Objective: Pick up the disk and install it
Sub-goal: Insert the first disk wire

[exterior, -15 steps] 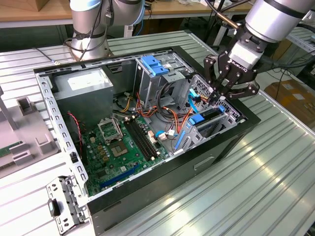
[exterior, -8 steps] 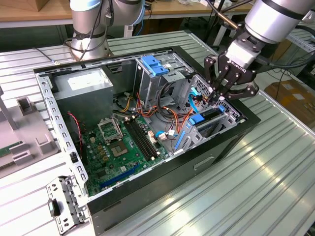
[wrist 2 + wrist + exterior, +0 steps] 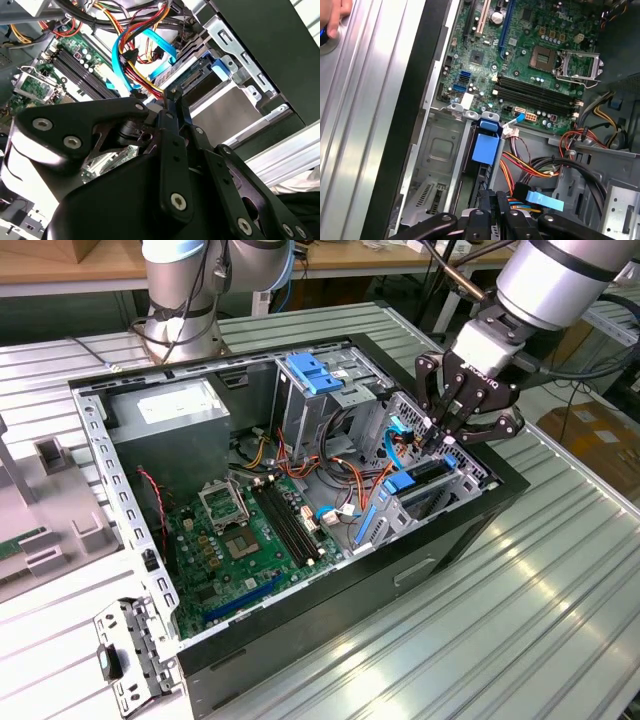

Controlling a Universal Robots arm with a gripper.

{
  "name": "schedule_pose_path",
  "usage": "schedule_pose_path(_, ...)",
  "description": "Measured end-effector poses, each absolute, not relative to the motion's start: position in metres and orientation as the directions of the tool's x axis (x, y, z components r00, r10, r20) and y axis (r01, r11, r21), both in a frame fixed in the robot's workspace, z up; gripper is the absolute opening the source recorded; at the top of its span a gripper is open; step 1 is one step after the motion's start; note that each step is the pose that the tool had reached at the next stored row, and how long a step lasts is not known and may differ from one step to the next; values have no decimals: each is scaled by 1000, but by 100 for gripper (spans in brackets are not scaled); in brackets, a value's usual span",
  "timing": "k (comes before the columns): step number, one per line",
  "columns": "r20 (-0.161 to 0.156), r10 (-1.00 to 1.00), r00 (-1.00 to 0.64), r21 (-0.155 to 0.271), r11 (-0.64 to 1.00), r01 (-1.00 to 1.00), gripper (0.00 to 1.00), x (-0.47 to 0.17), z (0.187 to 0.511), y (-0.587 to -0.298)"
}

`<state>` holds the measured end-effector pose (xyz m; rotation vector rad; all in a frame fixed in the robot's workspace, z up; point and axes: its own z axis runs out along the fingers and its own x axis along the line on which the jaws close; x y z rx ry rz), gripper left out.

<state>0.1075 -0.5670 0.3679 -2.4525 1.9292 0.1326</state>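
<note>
Hovering low over the front corner of the open black computer case (image 3: pixel 420 570), the black multi-link hand (image 3: pixel 437 432) on the silver-grey robot arm (image 3: pixel 560 280) has its fingers drawn together, tips meeting at the end of the power cable beside the disk; in the second wrist view the hand (image 3: pixel 170 102) looks pinched on that cable end, though actual contact is hard to confirm. Disk (image 3: pixel 428 472) = flat silver-metal hard drive with blue plastic carrier frame, standing on edge in the metal drive bay (image 3: pixel 455 490) at the case's front, on the exterior view's right. In the second wrist view the disk (image 3: pixel 187 75) shows its connector edge with the blue frame beside it, just past the fingertips; in the first wrist view its blue carrier tab (image 3: pixel 486 145) sits directly beyond the hand (image 3: pixel 492 200). A light-blue flat data cable (image 3: pixel 120 60) and a bundle of red, yellow and black power wires (image 3: pixel 145 30) run right beside the disk. Further in: green motherboard (image 3: pixel 240 540) on the case floor, grey power-supply box with white sticker (image 3: pixel 170 420) at the back corner, blue plastic latch (image 3: pixel 312 372) on top of the metal drive cage (image 3: pixel 320 405). Case sits on a ribbed aluminium desk (image 3: pixel 540 600). A person's hand (image 3: pixel 335 17) shows at the desk edge in the first wrist view.
</note>
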Motion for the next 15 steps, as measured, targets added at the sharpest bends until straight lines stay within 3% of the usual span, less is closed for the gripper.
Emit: schedule_pose_path(15, -78, -988, 133, 38, -136, -990, 17, 107, 366, -567)
